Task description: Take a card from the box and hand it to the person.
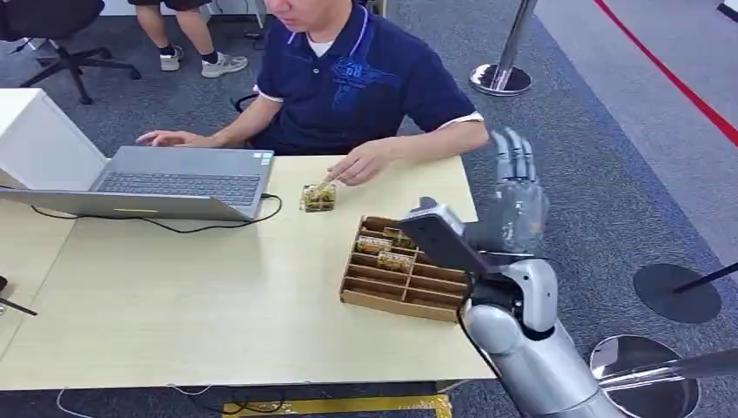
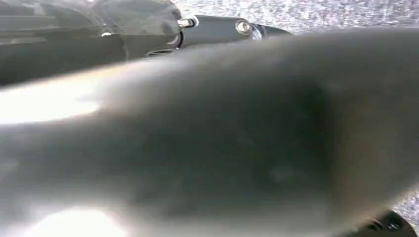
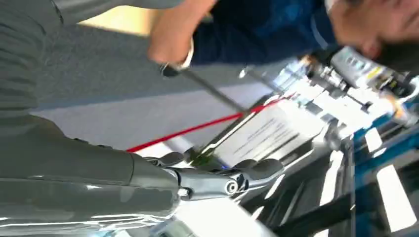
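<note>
A brown cardboard box (image 1: 396, 279) with slotted compartments sits at the table's right side, with a few cards (image 1: 374, 245) in its far slots. My right hand (image 1: 518, 187) is raised above and to the right of the box, past the table's edge, fingers (image 3: 257, 170) stretched out with nothing between them. The person's hand (image 1: 357, 165) touches a small stack of cards (image 1: 318, 198) on the table in front of them. In the left wrist view my left hand (image 2: 207, 143) is a grey blur too close to read.
An open laptop (image 1: 174, 183) with a black cable (image 1: 200, 228) lies at the table's far left, under the person's other hand. Stanchion bases (image 1: 500, 80) (image 1: 677, 293) stand on the carpet to the right. A second person's legs (image 1: 187, 39) are at the back.
</note>
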{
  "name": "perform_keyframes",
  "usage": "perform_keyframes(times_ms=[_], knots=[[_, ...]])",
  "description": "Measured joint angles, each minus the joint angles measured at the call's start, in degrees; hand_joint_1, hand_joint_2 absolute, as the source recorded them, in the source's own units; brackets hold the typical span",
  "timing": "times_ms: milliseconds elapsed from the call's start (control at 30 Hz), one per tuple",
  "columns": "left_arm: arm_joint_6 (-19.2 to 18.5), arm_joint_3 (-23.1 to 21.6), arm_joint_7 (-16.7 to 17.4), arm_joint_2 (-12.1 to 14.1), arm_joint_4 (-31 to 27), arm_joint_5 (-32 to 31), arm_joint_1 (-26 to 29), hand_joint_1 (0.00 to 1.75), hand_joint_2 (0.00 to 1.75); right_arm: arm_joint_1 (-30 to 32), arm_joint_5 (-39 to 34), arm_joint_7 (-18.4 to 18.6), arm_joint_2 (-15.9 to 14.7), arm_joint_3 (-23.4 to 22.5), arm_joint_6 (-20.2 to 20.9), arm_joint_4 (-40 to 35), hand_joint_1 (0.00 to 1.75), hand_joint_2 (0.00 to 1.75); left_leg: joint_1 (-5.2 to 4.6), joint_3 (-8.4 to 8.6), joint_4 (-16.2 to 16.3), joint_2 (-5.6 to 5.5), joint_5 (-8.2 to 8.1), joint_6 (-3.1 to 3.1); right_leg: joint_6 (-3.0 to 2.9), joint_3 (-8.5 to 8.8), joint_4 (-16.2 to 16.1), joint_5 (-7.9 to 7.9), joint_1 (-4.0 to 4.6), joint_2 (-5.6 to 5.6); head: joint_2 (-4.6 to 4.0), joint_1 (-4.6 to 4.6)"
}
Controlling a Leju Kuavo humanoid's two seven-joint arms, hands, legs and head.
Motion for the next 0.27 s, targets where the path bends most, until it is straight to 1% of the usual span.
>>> perform_keyframes(times_ms=[100, 167, 267], knots=[[0.1, 0.1, 0.0, -0.2, 0.0, 0.0, 0.1, 0.0, 0.0, 1.5, -0.2, -0.2, -0.3, -4.4, -0.4, -1.4, 0.0, 1.75, 0.0, 0.02, 0.0, 0.0, 0.0, 0.0, 0.0, -0.02, 0.0, 0.04, 0.0, 0.02, 0.0, 0.0], [0.1, 0.5, 0.1, -0.3, 0.0, 0.0, 0.1, 0.0, 0.0, 2.8, 0.2, 2.0, -0.3, -7.4, -1.9, -1.9, 0.0, 1.75, 0.0, 0.05, 0.0, 0.0, 0.0, 0.0, 0.0, -0.01, 0.0, 0.04, 0.0, 0.01, 0.0, 0.0], [0.1, 0.5, 0.4, -0.4, 0.0, 0.0, 0.3, 0.0, 0.0, 5.3, -2.4, 3.1, -0.6, -15.0, -2.4, -1.6, 0.0, 1.75, 0.0, 0.01, 0.0, -0.07, 0.0, 0.0, 0.0, 0.01, 0.0, 0.04, 0.0, -0.06, 0.0, 0.02]])
